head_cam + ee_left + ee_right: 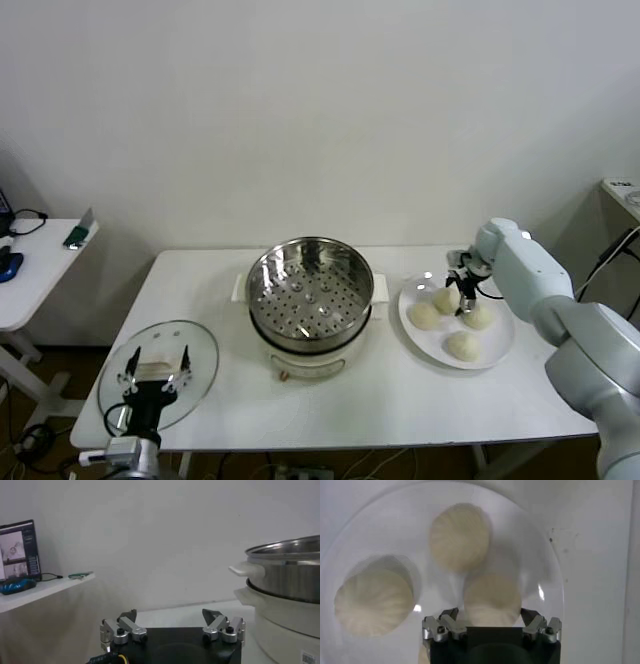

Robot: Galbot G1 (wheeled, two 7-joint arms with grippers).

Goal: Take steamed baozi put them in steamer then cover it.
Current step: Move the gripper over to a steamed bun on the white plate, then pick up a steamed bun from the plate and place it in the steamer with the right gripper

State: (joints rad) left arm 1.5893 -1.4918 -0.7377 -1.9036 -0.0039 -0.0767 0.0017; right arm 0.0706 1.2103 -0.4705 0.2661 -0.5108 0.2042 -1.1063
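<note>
The steamer (310, 290), a shiny steel basket with a perforated floor, sits on its white pot base (300, 357) at the table's middle, with nothing in it. Several steamed baozi lie on a white plate (498, 346) to its right. My right gripper (463, 303) reaches down among them. In the right wrist view it (488, 614) is open, its fingers straddling one baozi (492, 599), with two more (459, 537) (374, 602) beyond. The cover (200, 350), a clear glass lid, lies flat at the front left. My left gripper (157, 370) hovers over it, open (170, 615).
A white side table (40, 262) with a laptop (17, 550) and small items stands off the left end. The corner of a white table or shelf is at the far right. The steamer's rim and handle (290, 567) rise close beside my left gripper.
</note>
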